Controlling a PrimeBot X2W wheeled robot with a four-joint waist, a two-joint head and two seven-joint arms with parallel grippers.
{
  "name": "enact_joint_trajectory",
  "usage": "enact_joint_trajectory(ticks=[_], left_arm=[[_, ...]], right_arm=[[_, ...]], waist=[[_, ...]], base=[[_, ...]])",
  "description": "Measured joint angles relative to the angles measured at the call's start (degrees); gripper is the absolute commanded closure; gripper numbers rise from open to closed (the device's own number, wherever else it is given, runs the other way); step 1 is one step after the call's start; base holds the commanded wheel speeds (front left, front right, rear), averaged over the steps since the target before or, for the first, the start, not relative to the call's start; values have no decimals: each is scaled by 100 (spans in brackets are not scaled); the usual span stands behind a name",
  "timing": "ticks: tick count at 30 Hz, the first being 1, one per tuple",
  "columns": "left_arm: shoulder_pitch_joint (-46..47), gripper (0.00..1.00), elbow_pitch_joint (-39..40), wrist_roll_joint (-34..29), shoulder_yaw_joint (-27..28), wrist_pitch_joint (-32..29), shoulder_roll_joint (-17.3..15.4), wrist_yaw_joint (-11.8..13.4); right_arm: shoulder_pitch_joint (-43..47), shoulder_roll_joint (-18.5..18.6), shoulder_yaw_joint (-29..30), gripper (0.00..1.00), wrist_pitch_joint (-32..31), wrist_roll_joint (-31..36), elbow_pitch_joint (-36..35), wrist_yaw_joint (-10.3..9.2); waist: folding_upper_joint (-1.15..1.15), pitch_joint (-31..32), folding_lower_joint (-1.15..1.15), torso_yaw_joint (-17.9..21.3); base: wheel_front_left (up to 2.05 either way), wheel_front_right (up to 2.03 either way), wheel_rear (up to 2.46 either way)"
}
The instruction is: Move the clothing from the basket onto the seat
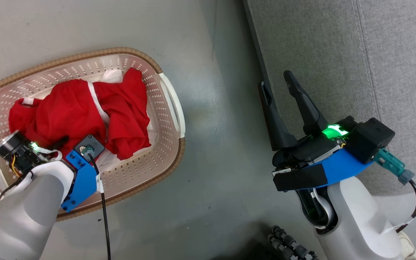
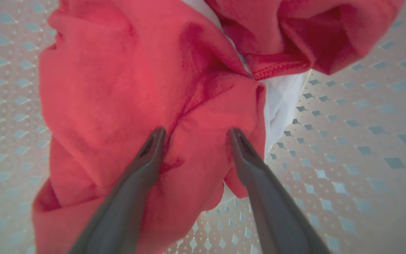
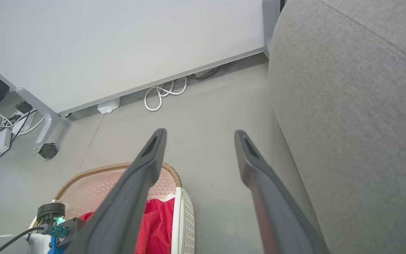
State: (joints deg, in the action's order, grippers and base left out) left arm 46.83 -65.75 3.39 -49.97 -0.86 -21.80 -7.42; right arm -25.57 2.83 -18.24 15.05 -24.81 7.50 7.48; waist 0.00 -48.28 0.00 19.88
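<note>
The clothing [image 1: 85,112] is a red heap with white trim, lying inside the cream perforated basket [image 1: 172,104] with its brown rim, at the left of the head view. My left arm's wrist [image 1: 49,155] reaches down into the basket over the heap's near side. In the left wrist view my left gripper [image 2: 196,135] is open, both fingertips pressing into the red clothing [image 2: 118,88] with a fold bulging between them. My right gripper [image 1: 276,80] hangs open and holds nothing, over the left edge of the grey seat [image 1: 338,54]. The right wrist view shows the right gripper [image 3: 199,135] open too.
Bare grey floor [image 1: 215,151] runs between basket and seat. In the right wrist view a white panel [image 3: 118,46] stands beyond the basket [image 3: 182,211], with looped cables [image 3: 160,95], a caster foot [image 3: 48,150] and power bricks along its base. A black ribbed hose [image 1: 287,247] lies by my base.
</note>
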Motion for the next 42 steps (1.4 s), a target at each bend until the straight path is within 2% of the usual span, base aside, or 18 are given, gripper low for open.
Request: enact_joint_trajectory(ticks=[10, 12, 13, 14, 15, 23, 24, 25, 26, 27, 42], left_arm=[[96, 0, -226, 19, -380, -370, 51, -1], [121, 19, -244, 53, -469, -438, 52, -1], [154, 23, -266, 49, -512, -499, 51, -1], [189, 16, -289, 8, -584, -578, 47, -1], [228, 0, -320, -46, -647, -668, 36, -1], [388, 0, -343, -146, -831, -783, 9, 41], [388, 7, -343, -145, -836, -760, -9, 59], [388, 42, -347, -138, -837, -760, -22, 87], [388, 65, -354, -126, -838, -760, -30, 102], [388, 100, -360, -121, -842, -760, -33, 110], [373, 100, -399, 135, -834, -633, 45, 157]], right_arm=[[-7, 0, -23, 0, 0, -65, -34, 0], [-9, 0, -25, 0, 0, -90, -27, 0], [-10, 0, -32, 0, 0, -98, -25, 1], [-13, 0, -38, 0, 0, -99, -22, 0], [-16, 0, -46, 0, 0, -100, -20, 0], [-65, 0, -56, 0, 0, -116, -26, 0], [-65, 0, -53, 0, 0, -125, -27, 0], [-65, 0, -52, 0, 0, -134, -27, 0], [-64, 0, -53, 0, 0, -141, -27, 0], [-64, 0, -54, 0, 0, -142, -27, 0], [-66, 0, -38, 0, 0, -130, 13, 0]], waist=[[0, -75, 0, 41], [0, -83, 0, 34], [0, -87, 0, 31], [0, -90, 0, 27], [0, -93, 0, 24], [0, -132, 0, 10], [0, -134, 0, 10], [0, -134, 0, 10], [0, -134, 0, 10], [0, -132, 0, 10], [0, 1, 0, -46]], base=[[0, 0, 0], [0, 0, 0], [0, 0, 0], [0, 0, 0], [0, 0, 0], [0, 0, 0], [0, 0, 0], [0, 0, 0], [0, 0, 0], [0, 0, 0], [0, 0, 0]])
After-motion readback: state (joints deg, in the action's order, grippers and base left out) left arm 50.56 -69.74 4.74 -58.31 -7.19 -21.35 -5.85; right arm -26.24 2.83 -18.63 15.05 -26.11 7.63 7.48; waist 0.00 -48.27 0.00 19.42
